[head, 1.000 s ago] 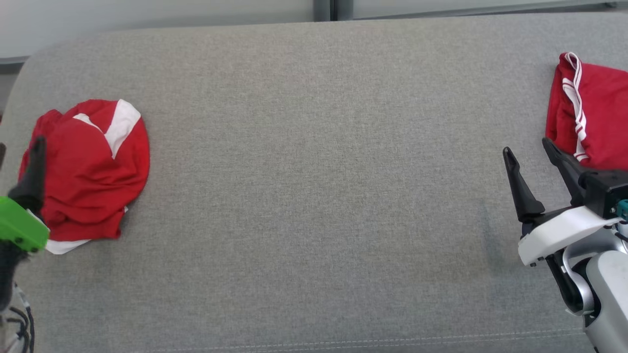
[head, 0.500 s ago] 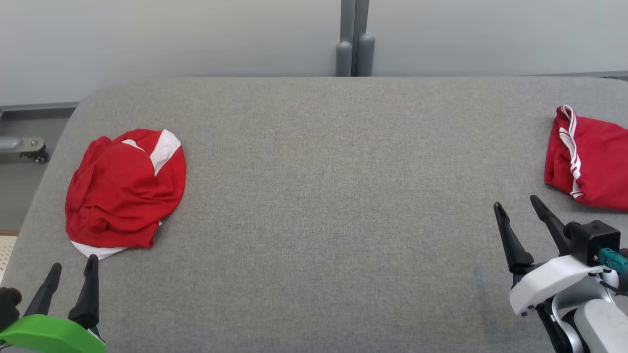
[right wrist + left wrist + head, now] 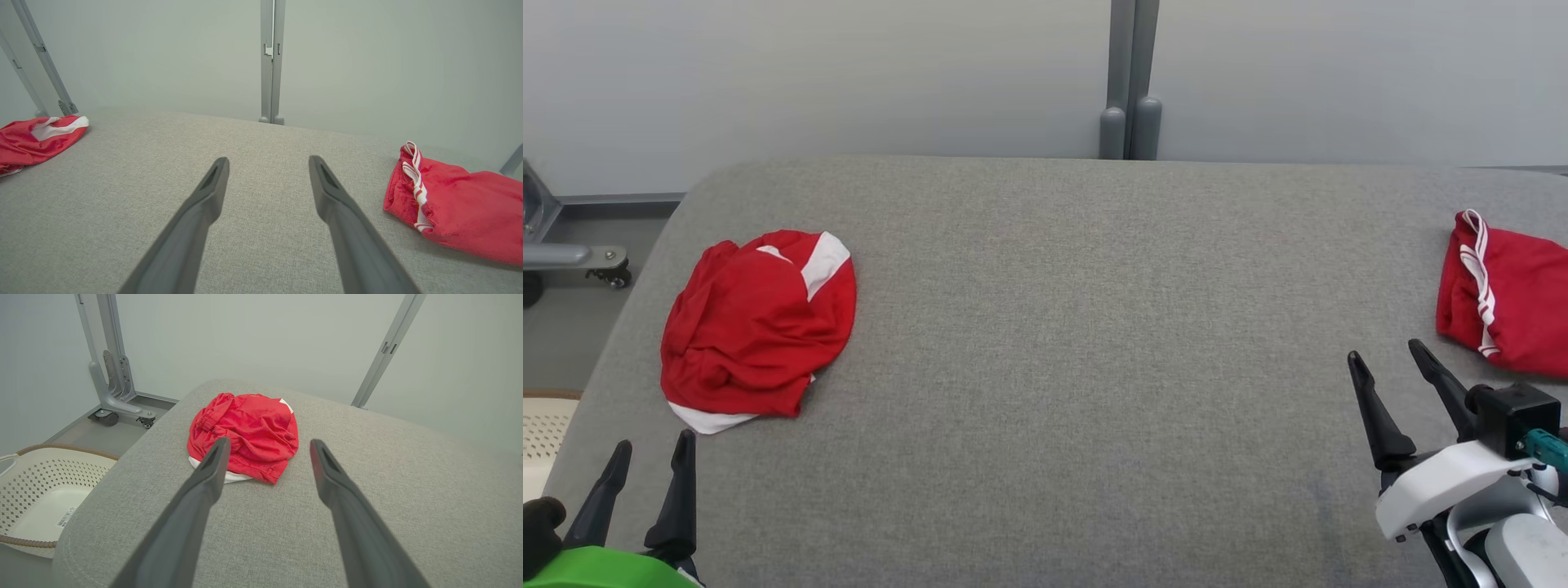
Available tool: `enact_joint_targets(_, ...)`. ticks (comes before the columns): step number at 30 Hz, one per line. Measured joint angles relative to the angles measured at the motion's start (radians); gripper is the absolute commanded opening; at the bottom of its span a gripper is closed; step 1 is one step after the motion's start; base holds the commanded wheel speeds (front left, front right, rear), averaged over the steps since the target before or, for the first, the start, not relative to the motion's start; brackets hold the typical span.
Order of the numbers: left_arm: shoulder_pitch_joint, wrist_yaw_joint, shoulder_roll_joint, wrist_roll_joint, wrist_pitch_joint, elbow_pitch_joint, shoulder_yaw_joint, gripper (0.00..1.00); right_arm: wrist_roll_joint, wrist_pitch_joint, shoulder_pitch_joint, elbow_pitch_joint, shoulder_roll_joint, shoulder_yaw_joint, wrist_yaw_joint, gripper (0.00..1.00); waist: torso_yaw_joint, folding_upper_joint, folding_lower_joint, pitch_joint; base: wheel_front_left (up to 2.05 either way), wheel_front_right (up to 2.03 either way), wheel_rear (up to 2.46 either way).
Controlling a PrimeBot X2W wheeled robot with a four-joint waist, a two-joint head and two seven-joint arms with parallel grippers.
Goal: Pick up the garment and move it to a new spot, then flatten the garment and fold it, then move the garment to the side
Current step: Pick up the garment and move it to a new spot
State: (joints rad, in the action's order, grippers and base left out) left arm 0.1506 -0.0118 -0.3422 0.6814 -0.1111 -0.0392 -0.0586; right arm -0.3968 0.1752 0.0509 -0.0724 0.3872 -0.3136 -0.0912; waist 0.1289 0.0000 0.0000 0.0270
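Left wrist view: crumpled red garment (image 3: 245, 433) lies just ahead of the left jaws; these and the right jaws gape wide, empty. Pickup seems not yet begun; next, advance and pinch a fold.

We take the grey fabric-covered surface (image 3: 1045, 367) as our landmark. Behind its far edge we see a plain pale wall (image 3: 849, 73), evenly lit, with a pair of grey upright posts (image 3: 1129, 82) standing against it near the middle. Past the surface's left end lies a grey floor (image 3: 572, 327), where a metal frame on casters (image 3: 116, 381) stands. Nearer us sits a white perforated basket (image 3: 24, 477) with a brown rim.
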Motion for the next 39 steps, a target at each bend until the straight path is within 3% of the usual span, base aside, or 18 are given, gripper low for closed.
enact_joint_targets(5, 0.017, 0.000, -0.017, 0.000, -0.004, 0.024, 0.017, 1.00, 0.008, -0.021, -0.007, 0.039, 0.017, -0.016, 0.003, 1.00, 0.019, 0.0000, 0.0000, -0.018, 0.00, 0.00, 0.00)
enact_joint_targets(10, -0.006, 0.000, -0.028, 0.044, 0.058, 0.036, 0.024, 1.00, 0.031, -0.058, -0.073, 0.084, 0.046, -0.023, 0.017, 1.00, 0.032, 0.0000, 0.0000, -0.066, 0.00, 0.00, 0.00)
enact_joint_targets(19, -0.220, 0.017, -0.111, 0.126, 0.288, -0.034, 0.022, 1.00, 0.053, -0.137, -0.218, 0.136, 0.085, -0.040, 0.055, 1.00, 0.053, 0.0000, 0.0000, -0.180, 0.00, 0.00, 0.00)
enact_joint_targets(26, -0.354, 0.076, -0.105, 0.258, 0.486, -0.089, 0.028, 1.00, 0.068, -0.189, -0.310, 0.178, 0.085, -0.068, 0.081, 1.00, 0.055, 0.0000, 0.0000, -0.278, 0.00, 0.00, 0.00)
enact_joint_targets(39, -0.536, 0.109, -0.163, 0.352, 0.637, -0.183, 0.140, 1.00, 0.090, -0.222, -0.438, 0.226, 0.084, -0.047, 0.082, 1.00, 0.001, 0.0000, 0.0001, -0.459, 0.00, 0.00, 0.00)
